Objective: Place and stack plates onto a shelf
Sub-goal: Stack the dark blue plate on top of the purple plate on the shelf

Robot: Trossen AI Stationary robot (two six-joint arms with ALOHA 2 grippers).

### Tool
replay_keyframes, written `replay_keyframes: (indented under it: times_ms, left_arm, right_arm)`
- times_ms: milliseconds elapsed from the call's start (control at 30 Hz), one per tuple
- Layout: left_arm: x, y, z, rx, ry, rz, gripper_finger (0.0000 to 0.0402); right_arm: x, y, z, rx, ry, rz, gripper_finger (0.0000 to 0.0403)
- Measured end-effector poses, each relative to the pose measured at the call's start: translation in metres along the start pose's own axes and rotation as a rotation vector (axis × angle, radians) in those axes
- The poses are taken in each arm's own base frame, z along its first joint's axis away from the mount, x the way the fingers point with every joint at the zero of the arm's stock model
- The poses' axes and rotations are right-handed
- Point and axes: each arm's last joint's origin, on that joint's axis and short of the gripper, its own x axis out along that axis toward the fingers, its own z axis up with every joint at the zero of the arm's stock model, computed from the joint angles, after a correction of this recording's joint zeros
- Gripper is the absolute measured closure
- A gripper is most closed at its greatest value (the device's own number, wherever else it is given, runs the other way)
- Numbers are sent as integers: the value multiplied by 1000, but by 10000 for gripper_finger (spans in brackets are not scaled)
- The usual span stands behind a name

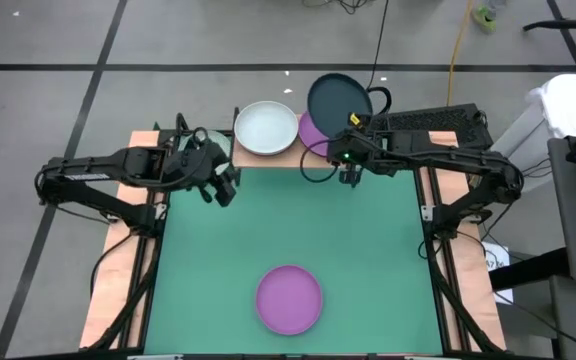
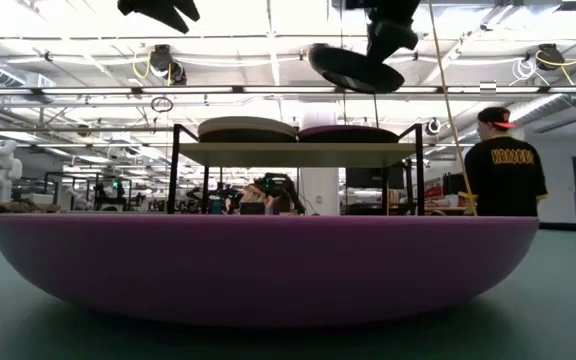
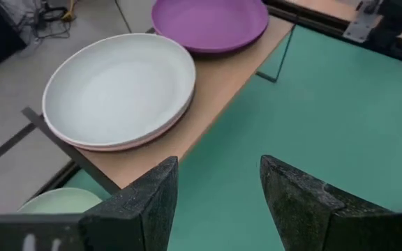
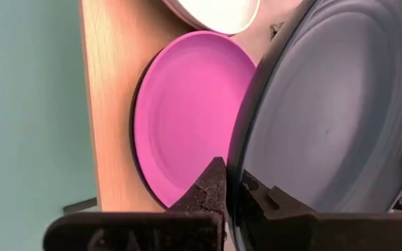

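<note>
Overhead, the right claw [image 1: 351,160] sits at the shelf [image 1: 230,152] edge, clenched on the rim of a dark plate [image 1: 339,100] that hangs over the purple plate [image 1: 313,133] on the shelf's right half; the white plate [image 1: 266,128] fills the left half. The right wrist view adds what the high view can't: both fingers pinch the dark plate's [image 4: 333,111] rim, plate tilted, w/ the purple plate [image 4: 187,115] directly beneath and a sliver of the white plate [image 4: 218,14] beyond it on the shelf [image 4: 107,104]. The low view shows height instead: the dark plate [image 2: 356,68] is in the air, tilted, clear above the shelf [image 2: 293,153], not touching the stack under it. The left claw [image 1: 223,190] hovers over the green counter [image 1: 298,220] just off the shelf's left front corner, fingers [image 3: 135,202] spread apart, nothing between them. Only the left wrist view reveals that the white plate [image 3: 121,87] rests on a pink plate [image 3: 128,143], pink rim peeking out below, and a mint plate [image 3: 58,202] lies beside the shelf. A second purple plate [image 1: 289,298] lies alone near the counter's front, well apart from both arms; in the low view it [image 2: 263,265] blocks most of the counter. A person [image 2: 503,165] in a black shirt stands in the room behind, right of the shelf.
</note>
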Motion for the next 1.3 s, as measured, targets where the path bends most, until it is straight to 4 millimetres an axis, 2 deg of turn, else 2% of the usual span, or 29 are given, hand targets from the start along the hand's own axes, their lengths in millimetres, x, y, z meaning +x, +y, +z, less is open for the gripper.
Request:
replay_keyframes:
  times_ms: [267, 500, 733, 933, 1300]
  left_arm:
    - [-6, -2, -23, -71, 18, -40, 193]
    - [-8, -12, -36, -72, 40, -83, 193]
    - [-1, -21, -56, -26, 86, -93, 193]
    - [12, -28, -77, -7, 120, -113, 193]
    - [16, -35, -78, -59, 80, -167, 193]
  right_arm:
    - [12, 6, 6, -52, 23, 9, 403]
    - [21, 10, 7, -71, 44, 16, 403]
    - [29, 16, 8, -88, 44, 14, 403]
    - [40, 23, -1, -85, 92, 29, 403]
    - [56, 33, -8, -112, 100, 59, 402]
